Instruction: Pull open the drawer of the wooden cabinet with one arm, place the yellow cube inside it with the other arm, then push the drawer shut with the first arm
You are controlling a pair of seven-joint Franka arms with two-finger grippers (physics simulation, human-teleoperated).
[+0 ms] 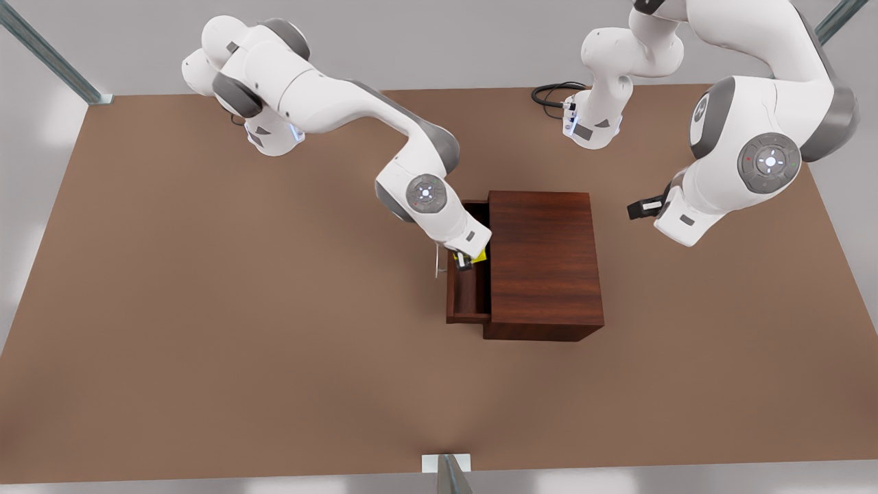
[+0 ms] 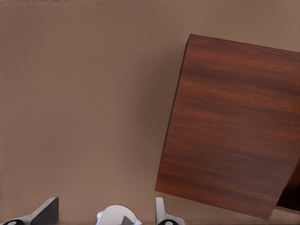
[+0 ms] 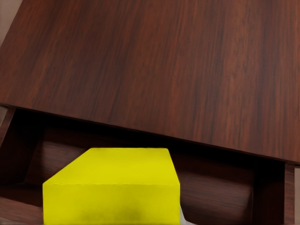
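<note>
Yellow cube held by right pincer over open drawer of wooden cabinet; left pincer waits nearby w/ fingers apart.

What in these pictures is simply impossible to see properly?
- Drawer floor, front view: partly covered by the right pincer and its arm.
- Yellow cube, right wrist view: its lower part is cut off by the picture's edge.
- Silver handle, front view: a thin sliver, its upper end hidden behind the arm.
- Left pincer, left wrist view: mostly cut off by the edge.
</note>
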